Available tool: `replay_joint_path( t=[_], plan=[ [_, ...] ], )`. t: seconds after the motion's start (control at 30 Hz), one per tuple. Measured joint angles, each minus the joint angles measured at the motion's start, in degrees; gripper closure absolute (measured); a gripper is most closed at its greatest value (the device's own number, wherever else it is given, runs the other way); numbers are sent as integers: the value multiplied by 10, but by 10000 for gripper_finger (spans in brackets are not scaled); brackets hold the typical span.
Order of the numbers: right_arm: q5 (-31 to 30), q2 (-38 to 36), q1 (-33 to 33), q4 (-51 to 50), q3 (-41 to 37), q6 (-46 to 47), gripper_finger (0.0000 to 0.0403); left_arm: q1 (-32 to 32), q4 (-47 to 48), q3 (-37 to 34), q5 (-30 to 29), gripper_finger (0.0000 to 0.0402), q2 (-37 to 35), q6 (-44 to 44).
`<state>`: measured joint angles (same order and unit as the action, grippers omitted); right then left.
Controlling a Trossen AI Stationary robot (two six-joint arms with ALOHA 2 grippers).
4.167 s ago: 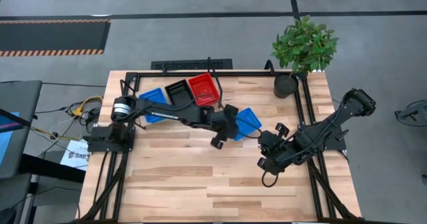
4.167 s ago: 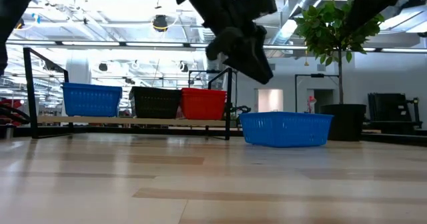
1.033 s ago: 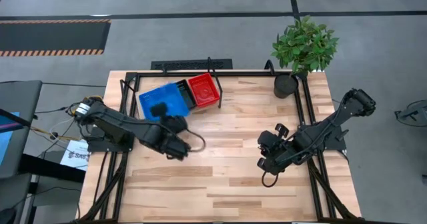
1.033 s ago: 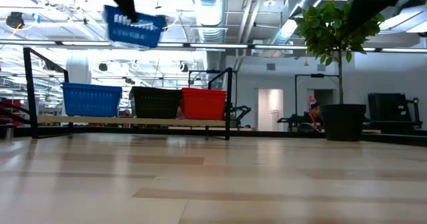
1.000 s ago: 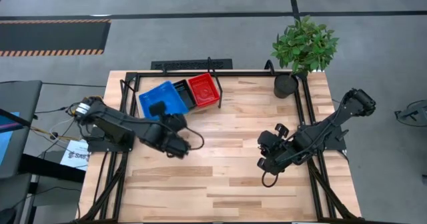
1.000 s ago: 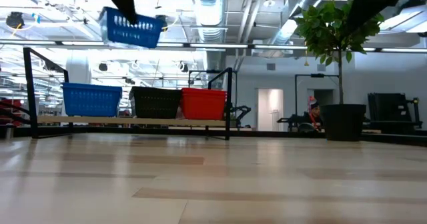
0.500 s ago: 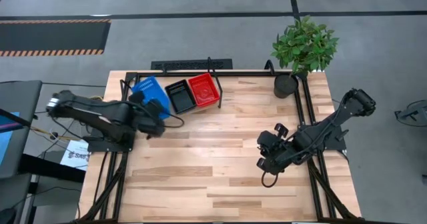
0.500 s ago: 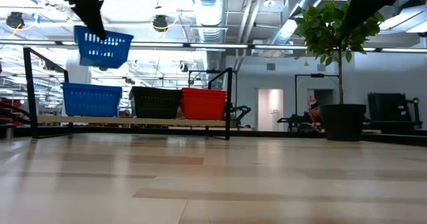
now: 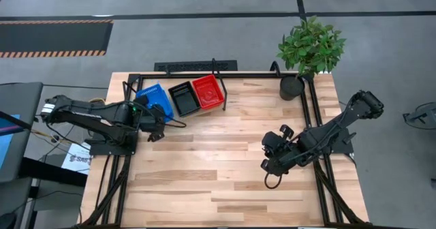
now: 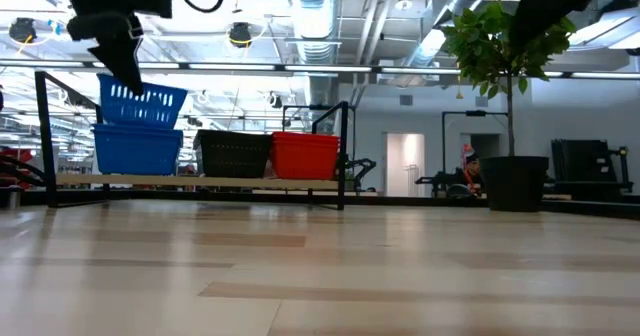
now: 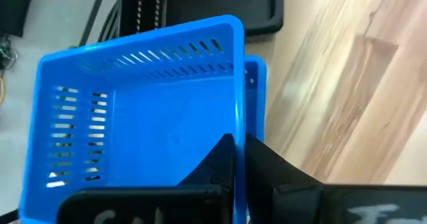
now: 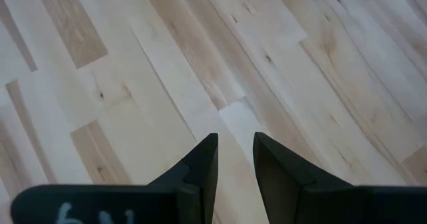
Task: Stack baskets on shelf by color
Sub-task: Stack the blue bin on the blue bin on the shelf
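Note:
My left gripper [image 10: 118, 64] is shut on a blue basket [image 10: 141, 104], tilted right above a second blue basket [image 10: 138, 148] that stands on the shelf [image 10: 200, 183] at the table's far left. Whether the two baskets touch, I cannot tell. Beside them on the shelf stand a black basket [image 9: 182, 97] and a red basket [image 9: 208, 91]. In the left wrist view the held blue basket [image 11: 147, 117] fills the picture, with the lower basket's rim [image 11: 257, 74] showing past it. My right gripper [image 12: 233, 159] hangs over bare tabletop on the right, slightly open with nothing between its fingers. My left gripper pinches one side wall of the blue basket at its rim [image 11: 239, 127], one finger inside [image 11: 217, 161] and one outside [image 11: 270, 167]. The fingers come from above, slanting down. The basket hangs below them, tilted, over the blue basket on the shelf.
A potted plant [image 9: 310, 48] stands at the table's far right corner. The shelf's black frame posts [image 10: 343, 156] rise at either end of the board. The wooden tabletop [image 9: 218, 168] stretches between the two arms.
My left gripper has carried the blue basket toward the table's far left, from the middle of the tabletop to just over the blue basket standing there. The grip has closed on it and the basket, which stood flat before, is now tilted.

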<state>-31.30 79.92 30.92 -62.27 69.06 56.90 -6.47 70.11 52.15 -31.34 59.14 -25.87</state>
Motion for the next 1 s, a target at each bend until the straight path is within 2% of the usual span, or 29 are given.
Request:
replay_joint_path(
  t=[1.0],
  plan=[
    [1,0,2,0,0,0,285,3,-5,-11,-1,401,-1,27]
  ],
)
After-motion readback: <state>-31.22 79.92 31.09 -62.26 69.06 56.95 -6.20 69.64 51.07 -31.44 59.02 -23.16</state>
